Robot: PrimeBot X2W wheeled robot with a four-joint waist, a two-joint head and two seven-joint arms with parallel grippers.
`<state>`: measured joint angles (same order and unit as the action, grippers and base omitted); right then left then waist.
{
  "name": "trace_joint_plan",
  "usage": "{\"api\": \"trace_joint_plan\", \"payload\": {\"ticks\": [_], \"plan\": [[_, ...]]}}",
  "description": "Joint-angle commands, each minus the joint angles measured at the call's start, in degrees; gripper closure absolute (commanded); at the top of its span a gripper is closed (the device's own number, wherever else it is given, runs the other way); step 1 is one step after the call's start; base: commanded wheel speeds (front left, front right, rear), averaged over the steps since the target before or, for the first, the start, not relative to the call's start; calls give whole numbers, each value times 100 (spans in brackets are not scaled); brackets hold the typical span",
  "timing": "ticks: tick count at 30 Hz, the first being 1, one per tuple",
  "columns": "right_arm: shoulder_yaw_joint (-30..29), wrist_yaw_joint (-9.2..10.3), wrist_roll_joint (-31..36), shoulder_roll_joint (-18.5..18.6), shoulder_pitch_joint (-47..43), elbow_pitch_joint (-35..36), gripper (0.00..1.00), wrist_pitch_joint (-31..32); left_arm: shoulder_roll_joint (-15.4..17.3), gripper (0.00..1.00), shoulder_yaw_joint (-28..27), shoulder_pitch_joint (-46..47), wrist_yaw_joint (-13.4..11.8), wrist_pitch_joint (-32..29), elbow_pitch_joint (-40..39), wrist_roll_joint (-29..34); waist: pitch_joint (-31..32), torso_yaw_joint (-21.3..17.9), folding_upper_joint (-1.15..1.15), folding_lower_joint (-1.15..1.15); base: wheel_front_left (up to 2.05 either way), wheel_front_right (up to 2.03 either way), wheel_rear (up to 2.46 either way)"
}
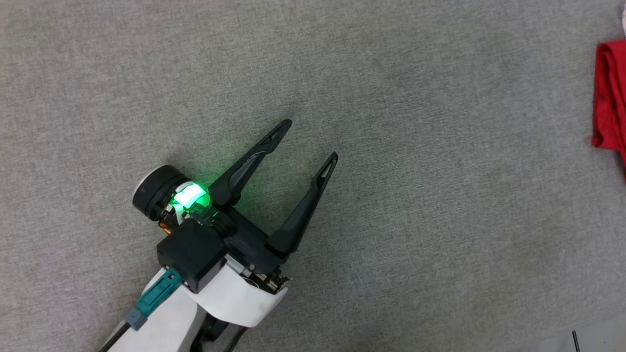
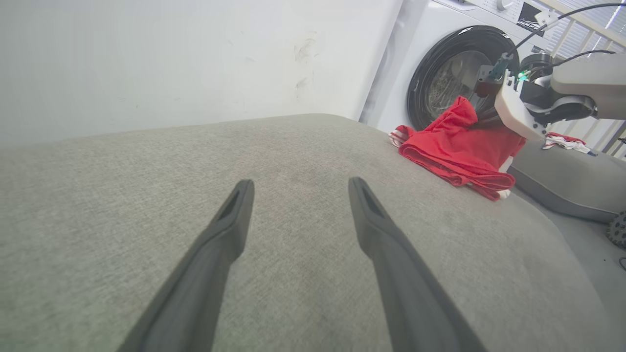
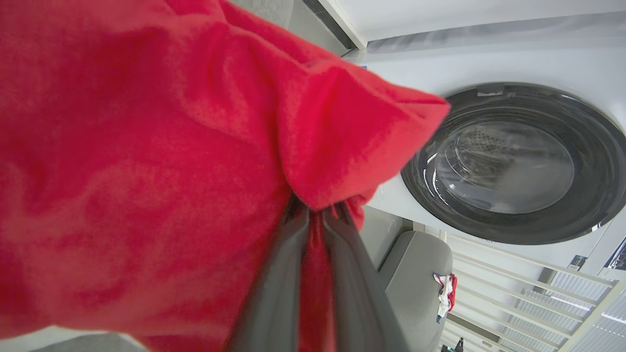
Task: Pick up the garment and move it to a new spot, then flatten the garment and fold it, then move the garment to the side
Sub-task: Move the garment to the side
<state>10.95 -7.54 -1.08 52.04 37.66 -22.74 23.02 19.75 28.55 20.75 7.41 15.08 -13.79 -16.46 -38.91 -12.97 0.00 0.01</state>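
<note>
The garment (image 2: 455, 146) is a red cloth bunched at the far right edge of the grey padded surface (image 2: 293, 156); a strip of it shows at the right border of the head view as the garment (image 1: 609, 98). In the right wrist view the garment (image 3: 146, 171) hangs over the lens, and my right gripper (image 3: 315, 210) is shut on a fold of it. From the left wrist view the right arm (image 2: 533, 102) reaches into the raised part of the cloth. My left gripper (image 1: 311, 139) hovers open over bare surface, far from the cloth, with nothing between its fingers (image 2: 234, 210).
A white front-loading washing machine (image 2: 450, 73) with a dark round door stands just beyond the garment. A second grey cushion (image 2: 567, 181) carrying a small white-and-red cloth (image 2: 565, 142) lies to the right. A pale wall (image 2: 171, 58) backs the surface.
</note>
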Motion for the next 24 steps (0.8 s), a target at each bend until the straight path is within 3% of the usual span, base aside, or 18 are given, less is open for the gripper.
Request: {"api": "trace_joint_plan", "payload": {"ticks": [1, 9, 10, 11, 20, 24], "plan": [[-41, 10, 18, -32, 56, -34, 100, -38, 36, 0, -10, 98, 7, 11, -25, -19, -33, 8, 0, -1, 0, 0, 0], [-484, 10, 407, -337, 211, -612, 100, -435, 71, 0, 48, 114, 7, 11, 2, -35, 1, 73, 0, -1, 0, 0, 0], [-532, 10, 449, -354, 247, -643, 83, -514, 48, 0, 53, 118, 7, 10, 11, -30, 37, 94, 0, -1, 0, 0, 0], [-591, 10, 507, -375, 289, -668, 0, -568, 23, 0, 47, 108, 7, 10, 22, -33, 79, 111, 0, -1, 0, 0, 0], [-666, 10, 571, -747, 360, -582, 0, -781, -373, 0, -324, -214, 7, 11, 241, -153, 998, 382, 0, -1, 0, 0, 0], [-985, 10, 303, -1323, 287, -293, 0, -1097, -616, 0, -791, -537, 7, 10, 357, -229, 1609, 533, 0, -1, 0, 0, 0]]}}
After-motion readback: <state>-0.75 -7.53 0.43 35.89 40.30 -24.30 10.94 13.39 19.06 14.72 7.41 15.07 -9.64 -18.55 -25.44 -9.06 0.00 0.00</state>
